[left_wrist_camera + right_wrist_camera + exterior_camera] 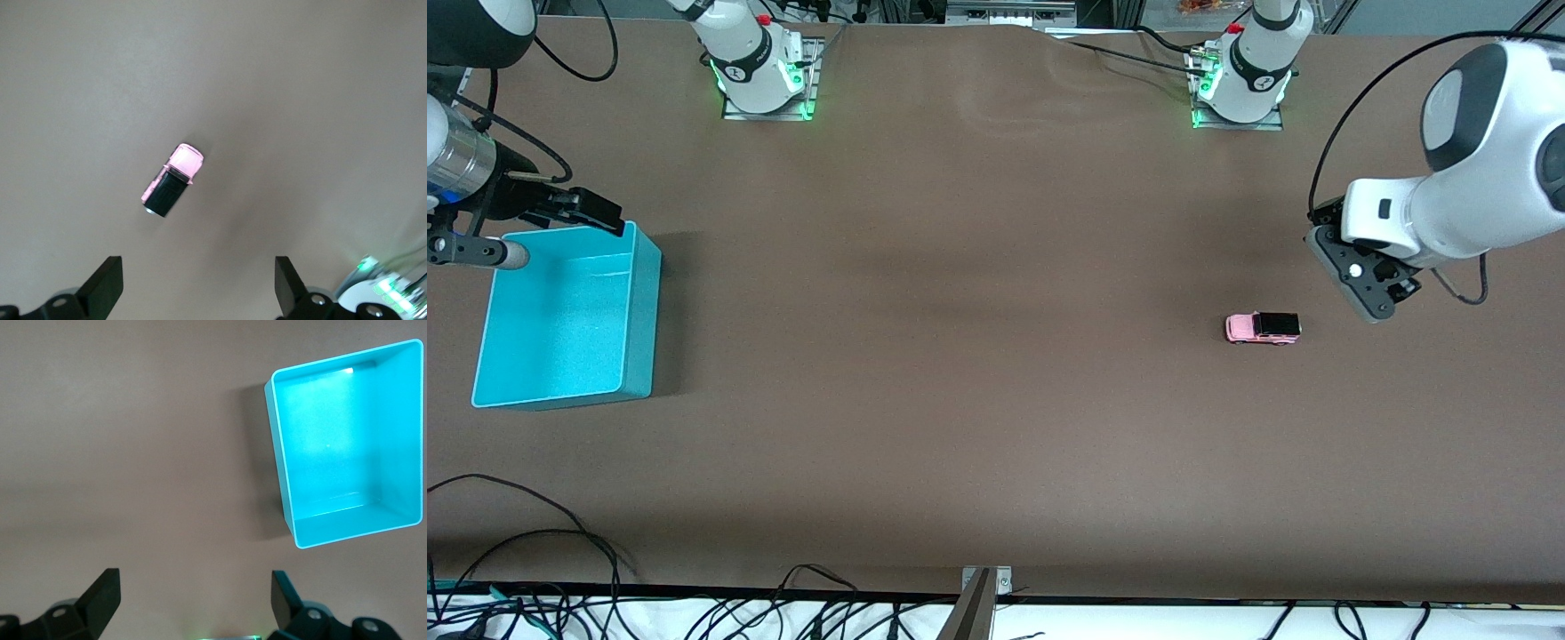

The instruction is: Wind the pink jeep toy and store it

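Observation:
The pink jeep toy [1263, 327] stands on its wheels on the brown table toward the left arm's end; in the left wrist view it [172, 181] shows its pink hood and black roof. My left gripper [1368, 298] hangs in the air beside the jeep, open and empty; its fingers [107, 283] stand wide apart with only table between them. The turquoise bin [640, 311] sits at the right arm's end and is empty [333, 440]. My right gripper [551, 229] hovers over the bin's edge nearest the robot bases, open and empty [193, 603].
The two arm bases [763, 67] [1240, 76] stand along the table's edge farthest from the front camera. Loose black cables [534, 569] lie along the edge nearest it. A wide stretch of bare table lies between bin and jeep.

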You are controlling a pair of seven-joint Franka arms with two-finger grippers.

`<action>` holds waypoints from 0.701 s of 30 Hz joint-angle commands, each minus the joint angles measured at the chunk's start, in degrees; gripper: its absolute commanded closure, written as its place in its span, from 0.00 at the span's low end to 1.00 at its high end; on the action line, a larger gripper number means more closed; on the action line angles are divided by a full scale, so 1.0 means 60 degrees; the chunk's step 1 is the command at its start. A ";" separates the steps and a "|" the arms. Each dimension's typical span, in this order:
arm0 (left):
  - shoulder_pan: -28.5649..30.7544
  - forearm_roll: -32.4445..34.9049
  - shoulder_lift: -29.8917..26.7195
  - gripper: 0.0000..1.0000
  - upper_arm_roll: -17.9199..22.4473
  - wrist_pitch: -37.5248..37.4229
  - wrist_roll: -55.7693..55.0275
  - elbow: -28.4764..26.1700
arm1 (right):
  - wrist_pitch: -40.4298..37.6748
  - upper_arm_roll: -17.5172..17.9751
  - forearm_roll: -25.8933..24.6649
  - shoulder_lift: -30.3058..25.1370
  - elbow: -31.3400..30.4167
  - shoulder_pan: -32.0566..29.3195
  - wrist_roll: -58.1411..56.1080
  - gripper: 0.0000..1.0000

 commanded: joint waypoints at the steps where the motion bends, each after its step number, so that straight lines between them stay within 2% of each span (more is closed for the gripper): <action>1: -0.0077 0.0339 0.0484 0.00 -0.0058 0.0217 0.1129 0.0073 | -0.0099 0.0022 -0.0098 0.0004 0.0174 0.0020 -0.0123 0.00; 8: 0.0025 0.0339 0.0880 0.00 -0.0058 0.1094 0.2856 -0.0366 | -0.0099 0.0022 -0.0098 0.0004 0.0174 0.0020 -0.0123 0.00; 21: 0.0069 0.0939 0.1085 0.00 -0.0043 0.4141 0.5230 -0.2475 | -0.0084 0.0022 -0.0098 0.0004 0.0174 0.0005 -0.0123 0.00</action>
